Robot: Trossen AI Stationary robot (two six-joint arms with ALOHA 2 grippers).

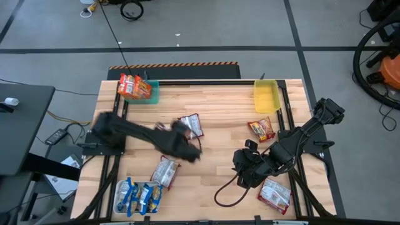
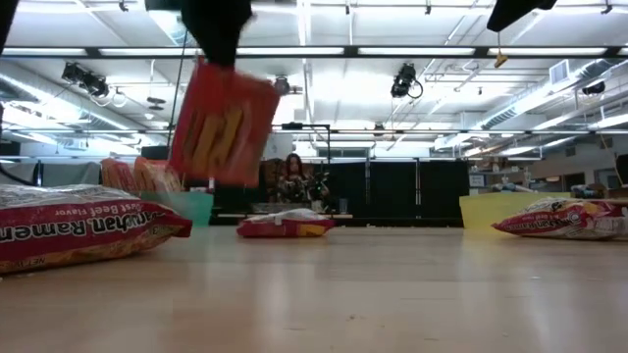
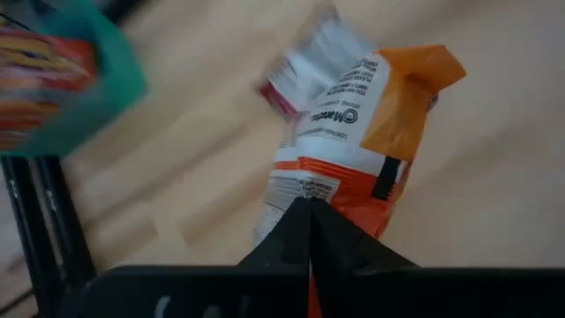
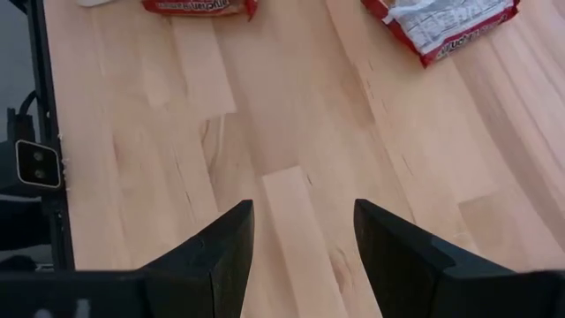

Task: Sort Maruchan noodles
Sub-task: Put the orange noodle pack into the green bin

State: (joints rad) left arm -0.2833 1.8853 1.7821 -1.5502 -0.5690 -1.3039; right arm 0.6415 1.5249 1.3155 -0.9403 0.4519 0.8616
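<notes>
1. Hanging above the worktop (image 1: 212, 106), an orange Maruchan packet (image 3: 353, 150) is pinched between the closed jaws of the left gripper (image 3: 307, 221), near the middle of the surface.
2. Other red-and-white packets (image 1: 261, 129) lie flat around it; the teal tray (image 1: 149, 94) holds orange ones, the white tray (image 1: 120, 190) blue-and-yellow ones.
3. The right gripper (image 4: 302, 238) waits over bare wood, jaws half open and holding nothing.

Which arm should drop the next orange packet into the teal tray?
Left. The left claw is shut on an orange packet, lifted off the table near the teal tray. The right claw hangs open and empty, far across the table.
</notes>
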